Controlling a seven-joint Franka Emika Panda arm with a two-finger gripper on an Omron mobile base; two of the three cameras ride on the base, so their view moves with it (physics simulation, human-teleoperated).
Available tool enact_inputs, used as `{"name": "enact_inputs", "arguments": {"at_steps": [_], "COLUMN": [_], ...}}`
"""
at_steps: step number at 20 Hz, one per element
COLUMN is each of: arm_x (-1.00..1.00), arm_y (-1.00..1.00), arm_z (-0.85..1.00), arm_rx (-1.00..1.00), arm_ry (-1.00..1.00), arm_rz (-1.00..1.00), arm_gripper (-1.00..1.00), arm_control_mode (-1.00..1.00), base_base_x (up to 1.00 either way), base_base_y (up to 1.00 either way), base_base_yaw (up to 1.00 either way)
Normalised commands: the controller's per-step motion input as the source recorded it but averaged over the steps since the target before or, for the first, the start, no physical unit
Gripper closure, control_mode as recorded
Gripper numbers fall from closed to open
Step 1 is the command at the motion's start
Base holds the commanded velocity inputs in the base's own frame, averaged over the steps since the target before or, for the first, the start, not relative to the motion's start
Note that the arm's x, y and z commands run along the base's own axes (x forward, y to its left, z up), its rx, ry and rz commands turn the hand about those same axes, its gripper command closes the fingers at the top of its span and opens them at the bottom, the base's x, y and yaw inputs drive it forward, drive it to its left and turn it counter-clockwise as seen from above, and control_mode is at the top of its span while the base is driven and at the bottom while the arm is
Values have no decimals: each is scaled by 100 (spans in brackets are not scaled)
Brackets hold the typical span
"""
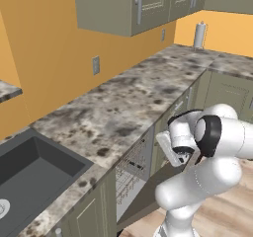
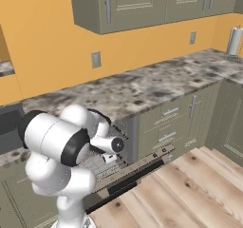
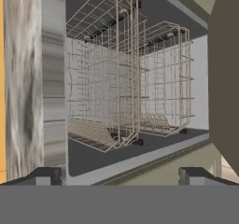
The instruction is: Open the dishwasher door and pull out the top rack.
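The claw (image 3: 120,176) is what sits closest in the hand view, its two dark tips poking up at roughly 7 and 5 o'clock with a wide gap between them and nothing held, so it's spread wide. Straight past it, the dishwasher's open cavity is seen rolled sideways, with the top rack (image 3: 102,69) toward 11 o'clock and a second wire basket around 3 o'clock. Both look pushed fully in.

The dishwasher door (image 2: 135,172) is only dropped partway down in the right base view, its dark bar handle (image 2: 128,182) along the outer edge at about 6 o'clock. So the door part looks unfinished and the rack pull is judged to be what's left after it.

To do that well, the front wire rim of the top rack should probably be aimed at squarely, the tips closed on a single front wire, and the pull kept straight out along the rails. Pulling at an angle would likely jam it. Clipping the granite surface (image 1: 123,102) edge overhead is worth watching for too.

The left base view gives the black sink (image 1: 29,167) at 8 o'clock and just a sliver of rack wires. The right base view gives only part of the door, the arm hiding its left end. Only the hand view resolves the baskets clearly.
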Motion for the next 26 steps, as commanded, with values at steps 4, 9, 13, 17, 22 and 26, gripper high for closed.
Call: {"name": "enact_inputs", "arguments": {"at_steps": [4, 9, 13, 17, 22, 26], "arm_x": [9, 13, 14, 14, 13, 7], "arm_y": [12, 15, 20, 25, 21, 17], "arm_z": [-21, -9, -8, -11, -16, -18], "arm_rx": [3, 1, 0, 0, 0, 0], "arm_ry": [0, 0, 0, 0, 0, 0], "arm_rz": [-7, -7, -6, -6, -5, -5], "arm_gripper": [-100, -100, -100, -100, -100, -100], "arm_control_mode": [-100, -100, -100, -100, -100, -100], "base_base_x": [0, 0, 0, 0, 0, 0], "base_base_y": [0, 0, 0, 0, 0, 0], "base_base_yaw": [0, 0, 0, 0, 0, 0]}}
